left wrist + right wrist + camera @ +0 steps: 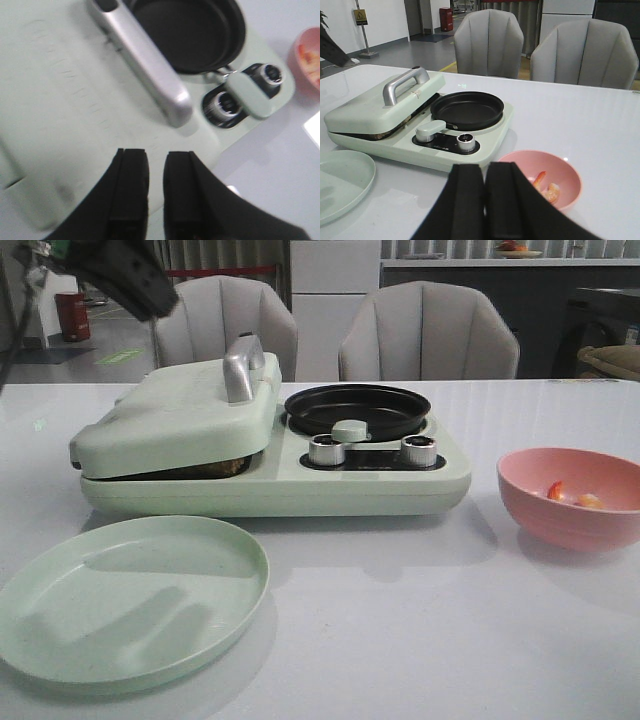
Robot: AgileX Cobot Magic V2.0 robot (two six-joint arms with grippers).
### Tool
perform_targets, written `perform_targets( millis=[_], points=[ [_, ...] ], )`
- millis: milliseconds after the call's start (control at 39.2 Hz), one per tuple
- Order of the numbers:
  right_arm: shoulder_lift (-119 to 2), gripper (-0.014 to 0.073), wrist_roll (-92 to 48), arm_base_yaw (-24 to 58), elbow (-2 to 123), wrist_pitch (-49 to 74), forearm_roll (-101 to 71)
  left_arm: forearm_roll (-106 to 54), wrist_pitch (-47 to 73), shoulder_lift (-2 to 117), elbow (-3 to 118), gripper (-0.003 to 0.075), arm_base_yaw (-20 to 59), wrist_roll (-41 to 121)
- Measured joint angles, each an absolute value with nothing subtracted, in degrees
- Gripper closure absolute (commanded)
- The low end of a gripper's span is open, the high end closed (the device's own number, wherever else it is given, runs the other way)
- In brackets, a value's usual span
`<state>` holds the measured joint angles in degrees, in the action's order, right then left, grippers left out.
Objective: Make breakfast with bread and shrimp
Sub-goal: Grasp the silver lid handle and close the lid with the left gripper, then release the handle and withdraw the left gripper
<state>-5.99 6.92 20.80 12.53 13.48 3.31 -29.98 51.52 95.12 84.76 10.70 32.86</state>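
Two pieces of shrimp [556, 490] lie in a pink bowl [620, 525] at the table's right; the shrimp [546, 187] also shows in the right wrist view. The bread is mostly hidden: only a brown edge [215, 468] shows in the gap under the pale green grill lid [170, 415], which is lowered almost shut. My left gripper [156, 152] hovers over that lid near its silver handle [145, 60], open, with nothing between its fingers. My right gripper [485, 167] is partly open, held above the table in front of the bowl [570, 175].
The green breakfast maker [400, 490] carries an empty black pan [357, 410] and two silver knobs [327, 449]. An empty green plate [130, 600] lies at the front left. Two grey chairs [430, 335] stand behind the table.
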Motion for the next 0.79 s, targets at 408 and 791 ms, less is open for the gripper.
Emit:
perform_targets(
  millis=[408, 791],
  points=[
    [-6.0, 0.044, 6.9, 20.8, 12.5, 13.5, 3.3, -9.9, 48.8, 72.8, 77.9, 0.0533, 10.7, 19.2],
    [-6.0, 0.044, 6.9, 20.8, 12.5, 13.5, 3.3, -11.5, 36.6, 50.1, 52.5, 0.0606, 10.7, 18.9]
  ],
)
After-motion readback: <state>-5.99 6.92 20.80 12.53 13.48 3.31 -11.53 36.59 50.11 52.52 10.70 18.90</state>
